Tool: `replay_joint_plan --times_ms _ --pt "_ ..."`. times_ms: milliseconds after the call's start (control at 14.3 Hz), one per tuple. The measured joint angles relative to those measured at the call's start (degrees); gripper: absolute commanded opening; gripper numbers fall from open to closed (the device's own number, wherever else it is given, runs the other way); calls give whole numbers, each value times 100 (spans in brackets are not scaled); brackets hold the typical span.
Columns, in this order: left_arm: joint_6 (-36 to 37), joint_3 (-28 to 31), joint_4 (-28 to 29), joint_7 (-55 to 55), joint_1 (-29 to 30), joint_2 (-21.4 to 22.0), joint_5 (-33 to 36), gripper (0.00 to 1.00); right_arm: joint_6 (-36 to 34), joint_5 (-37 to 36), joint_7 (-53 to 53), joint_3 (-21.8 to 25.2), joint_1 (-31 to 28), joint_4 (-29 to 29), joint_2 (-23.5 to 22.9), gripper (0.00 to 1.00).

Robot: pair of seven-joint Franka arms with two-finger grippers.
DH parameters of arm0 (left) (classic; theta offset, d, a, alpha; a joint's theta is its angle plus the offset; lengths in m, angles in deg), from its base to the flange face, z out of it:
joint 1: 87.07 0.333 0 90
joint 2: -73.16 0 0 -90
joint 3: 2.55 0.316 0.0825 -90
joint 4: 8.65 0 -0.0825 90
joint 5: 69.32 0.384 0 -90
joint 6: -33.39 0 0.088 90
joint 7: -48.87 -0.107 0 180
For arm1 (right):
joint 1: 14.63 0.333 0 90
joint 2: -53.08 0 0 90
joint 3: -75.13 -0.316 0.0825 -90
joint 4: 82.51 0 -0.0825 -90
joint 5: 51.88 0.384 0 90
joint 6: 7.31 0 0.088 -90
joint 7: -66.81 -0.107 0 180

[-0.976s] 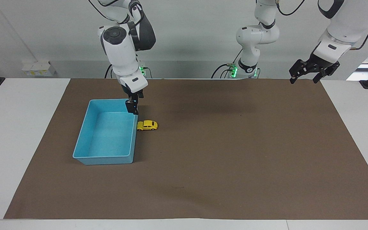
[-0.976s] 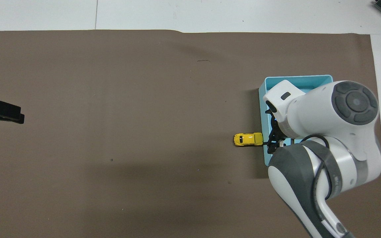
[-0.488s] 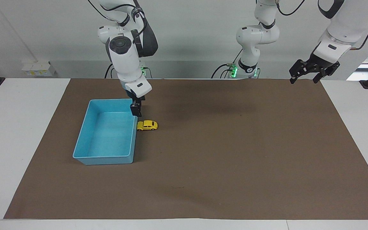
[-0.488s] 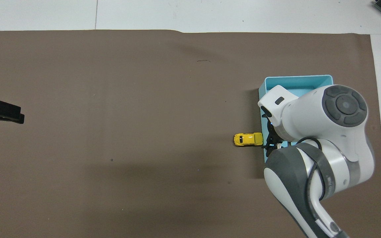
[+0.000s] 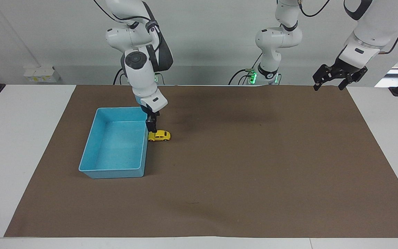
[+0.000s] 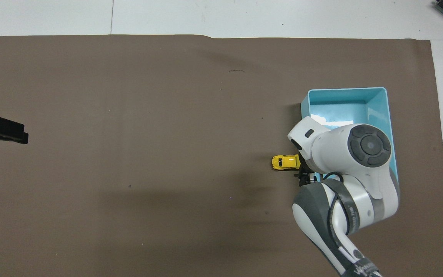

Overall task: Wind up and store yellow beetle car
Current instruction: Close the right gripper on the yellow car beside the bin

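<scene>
The yellow beetle car [image 5: 160, 136] stands on the brown mat, touching the outer wall of the blue bin [image 5: 92, 138], on the side toward the left arm's end. It also shows in the overhead view [image 6: 284, 162], beside the bin [image 6: 344, 89]. My right gripper [image 5: 151, 128] points down, just above the end of the car that is against the bin. In the overhead view the right arm's wrist hides most of the gripper [image 6: 303, 176]. My left gripper [image 5: 329, 83] waits open and empty, raised over the middle of the mat's side edge at the left arm's end [image 6: 2, 130].
The brown mat [image 5: 240, 166] covers most of the white table. The bin holds nothing. A third white arm [image 5: 275, 38] stands at the robots' edge of the table, between the two arms.
My right gripper has moved off the bin's wall toward the car and come down to just above it. The car, the bin and the left arm have not moved.
</scene>
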Motion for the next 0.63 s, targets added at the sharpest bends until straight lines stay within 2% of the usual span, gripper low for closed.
replay_joint_plan --times_ms 627 --pt "0 0 0 0 0 0 0 100 1199 -2 7 2 118 -409 -600 100"
